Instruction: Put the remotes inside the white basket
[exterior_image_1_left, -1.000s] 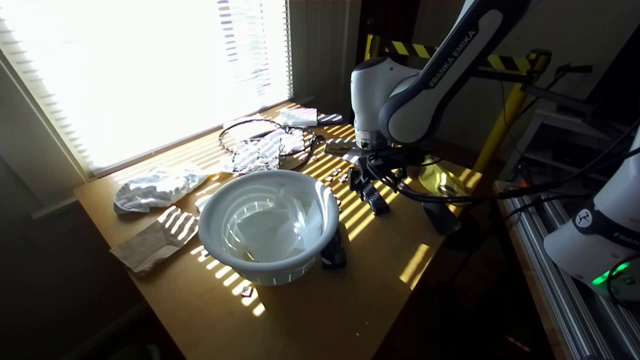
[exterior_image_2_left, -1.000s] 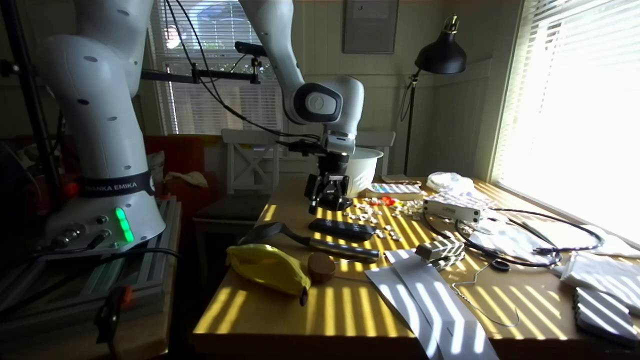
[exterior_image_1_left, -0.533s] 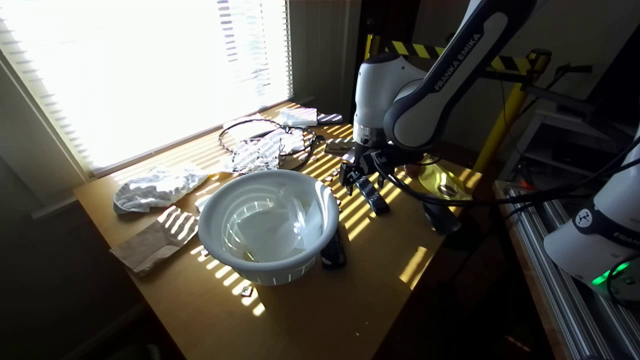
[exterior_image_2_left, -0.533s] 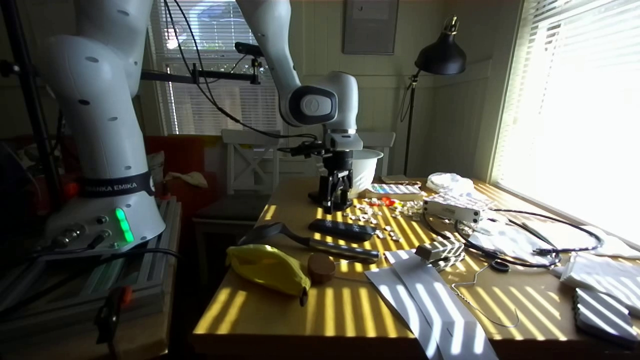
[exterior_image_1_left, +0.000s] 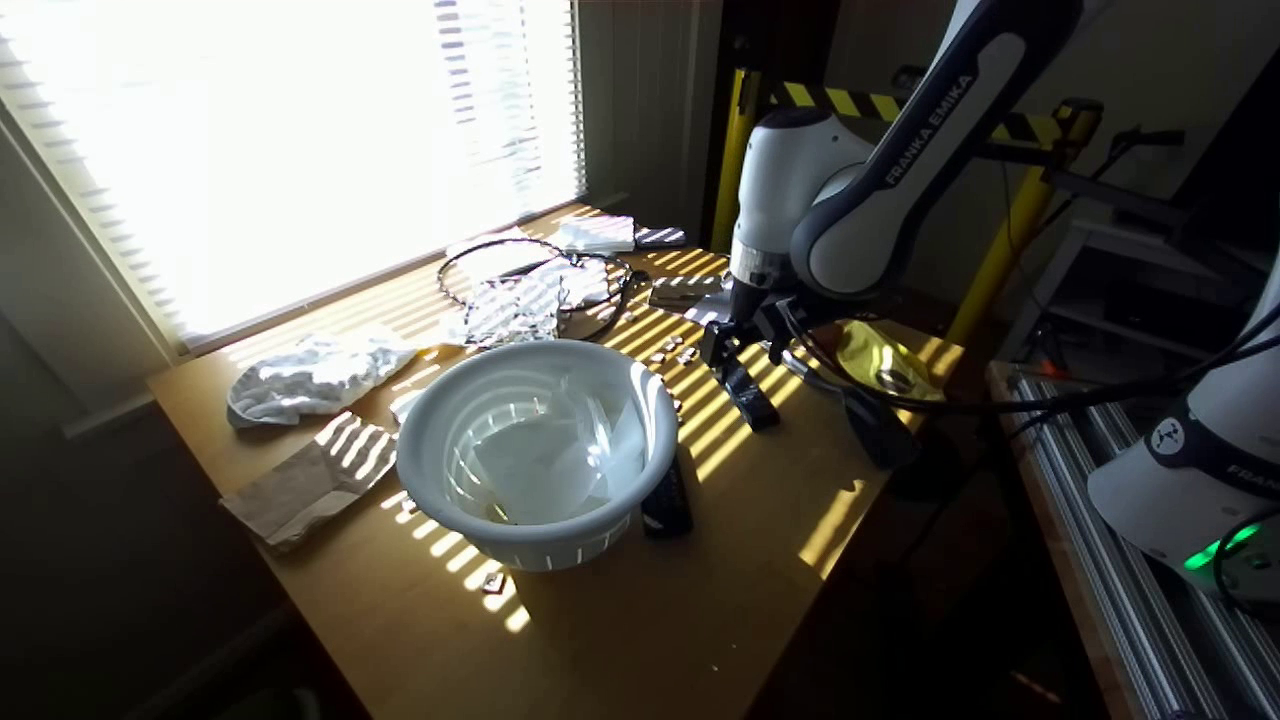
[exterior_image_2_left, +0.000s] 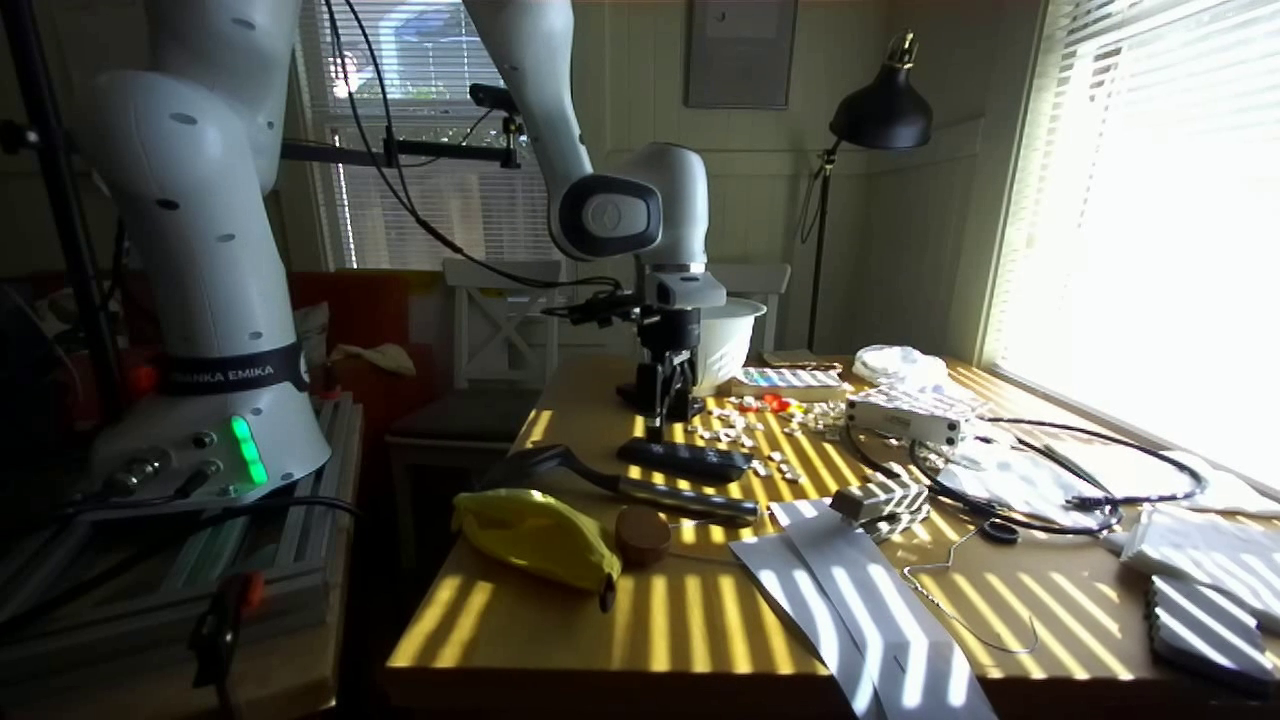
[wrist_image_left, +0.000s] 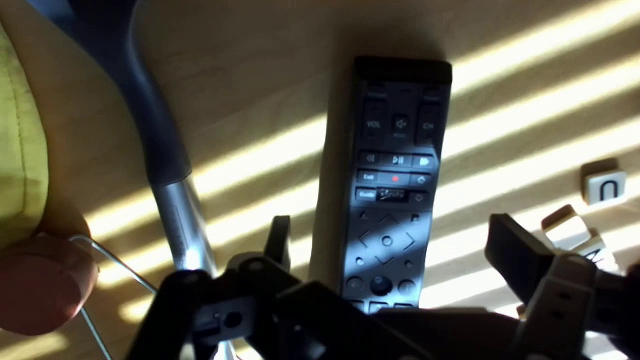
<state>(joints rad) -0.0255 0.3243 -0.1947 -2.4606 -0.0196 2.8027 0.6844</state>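
Note:
A black remote (exterior_image_1_left: 750, 398) lies flat on the table, and it also shows in an exterior view (exterior_image_2_left: 685, 460) and in the wrist view (wrist_image_left: 395, 165). My gripper (wrist_image_left: 395, 245) is open above it, fingers pointing down, one on each side of the remote and apart from it. The gripper shows in both exterior views (exterior_image_1_left: 745, 350) (exterior_image_2_left: 670, 415). A second dark remote (exterior_image_1_left: 668, 505) lies on the table against the side of the white basket (exterior_image_1_left: 545, 552), partly hidden by its rim. The basket (exterior_image_2_left: 730, 345) stands behind the gripper; some clear or pale material shows inside it.
A utensil with a metal handle (exterior_image_2_left: 690, 500), a yellow pouch (exterior_image_2_left: 535, 535) and a brown round object (exterior_image_2_left: 643, 535) lie near the remote. Small letter tiles (wrist_image_left: 605, 187) are scattered beside it. A cable loop (exterior_image_1_left: 540, 245), papers (exterior_image_2_left: 870, 610) and a cloth (exterior_image_1_left: 320, 375) lie farther off.
The gripper has turned about its vertical axis and shifted slightly over the near remote, with its fingers now on either side of it. The remotes and the basket have not moved.

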